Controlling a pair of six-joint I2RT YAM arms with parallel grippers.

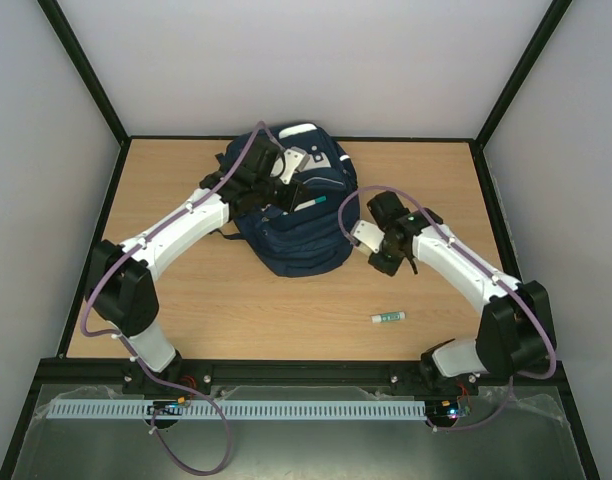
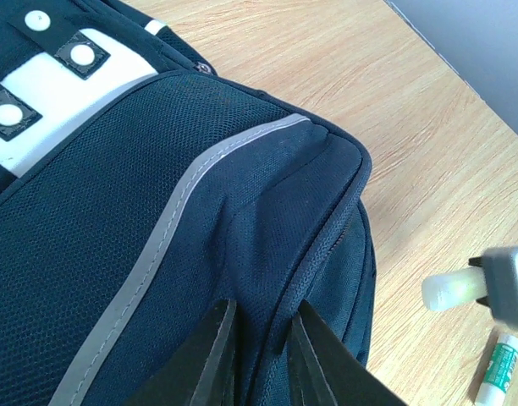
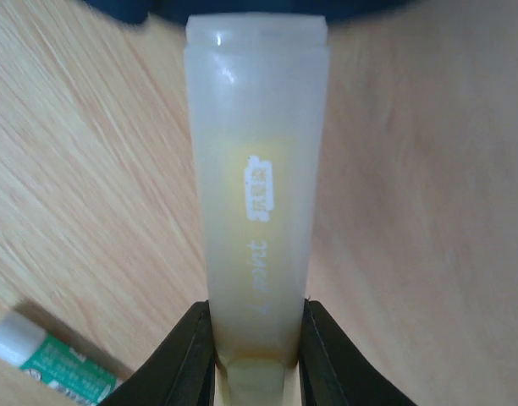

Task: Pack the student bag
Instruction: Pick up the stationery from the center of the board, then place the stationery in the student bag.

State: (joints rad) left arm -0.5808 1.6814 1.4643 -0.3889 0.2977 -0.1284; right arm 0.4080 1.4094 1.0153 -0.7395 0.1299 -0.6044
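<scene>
The student bag (image 1: 291, 225), far centre on the bench (image 1: 236, 310), is pinched by the left end effector (image 2: 263, 311), apparently to open it, while a pale tube (image 3: 257, 169) is clamped in the right end effector (image 3: 257, 315).

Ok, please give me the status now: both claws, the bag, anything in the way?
Left claw pinches student bag fabric. Right claw holds pale tube beside bag. Glue stick loose on table.
</scene>
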